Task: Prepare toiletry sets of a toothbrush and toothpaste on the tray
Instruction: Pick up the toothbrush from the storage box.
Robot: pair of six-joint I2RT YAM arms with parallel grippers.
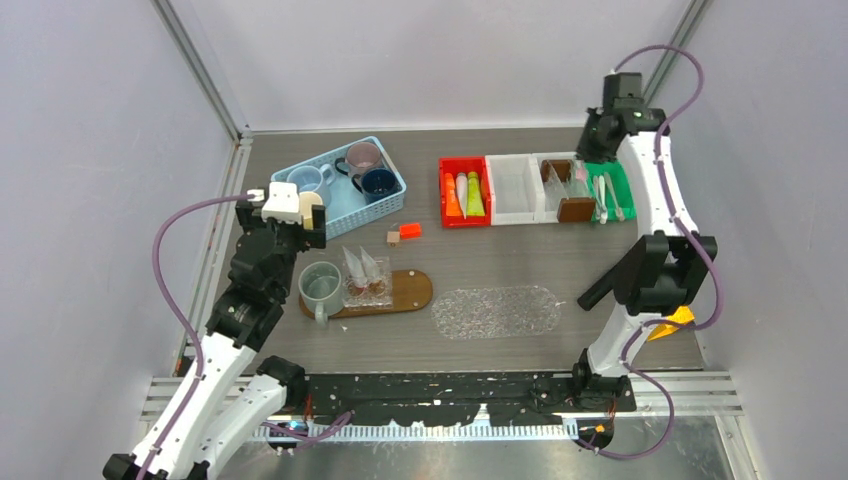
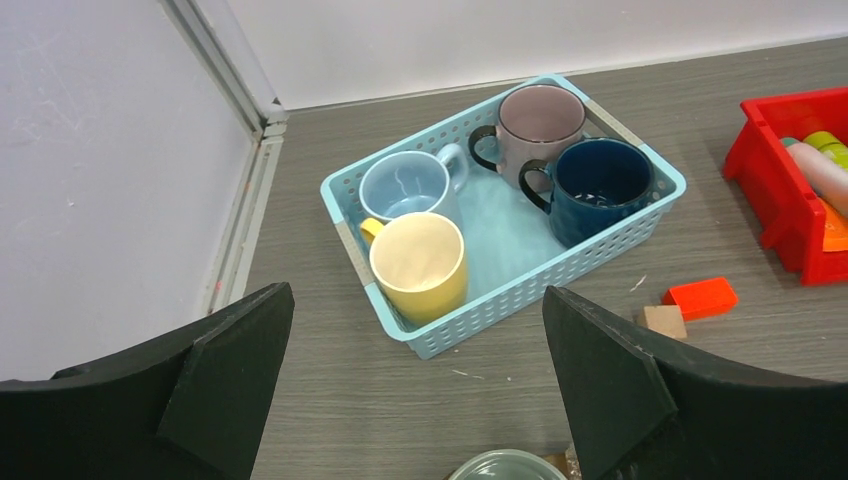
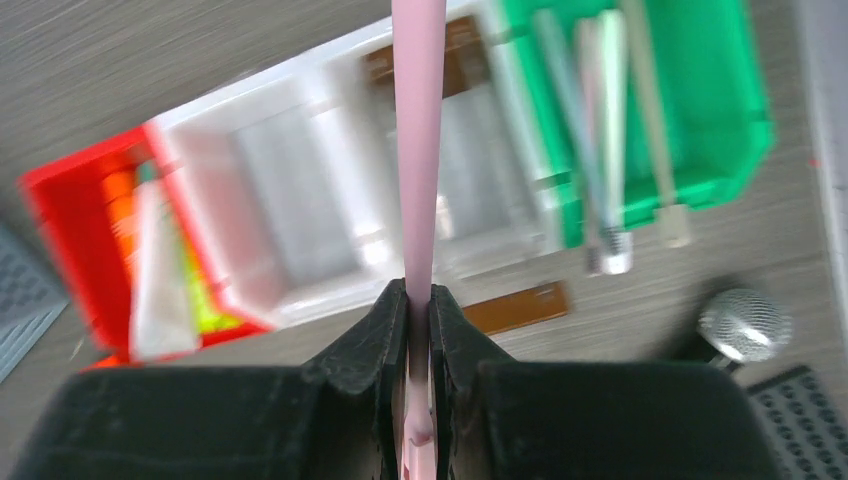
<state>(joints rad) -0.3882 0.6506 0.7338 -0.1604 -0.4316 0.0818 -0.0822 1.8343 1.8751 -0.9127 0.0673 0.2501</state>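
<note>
Held high: pink toothbrush [image 3: 418, 150]
Near: wooden tray [image 1: 410, 290], grey-green mug [image 1: 321, 284] and clear box [image 1: 362, 268] at its left end, right end bare. Next, left hand [image 2: 415, 300] spread wide by the blue basket [image 2: 500, 300]. Far, right hand [image 3: 420, 300] pinches the toothbrush over bins [image 3: 740, 150].

The brown oval tray [image 1: 412, 290] lies at 8 o'clock from the table's middle, with a grey-green mug [image 1: 320, 283] upright on its left end (handle toward the near edge). White, orange and green toothpaste tubes [image 1: 462, 193] lie in a red bin [image 1: 443, 185] at 12 o'clock. A pink toothbrush [image 3: 418, 140] is pinched in the right gripper [image 3: 419, 295]. At 2 o'clock lie more toothbrushes [image 1: 606, 195].
</note>
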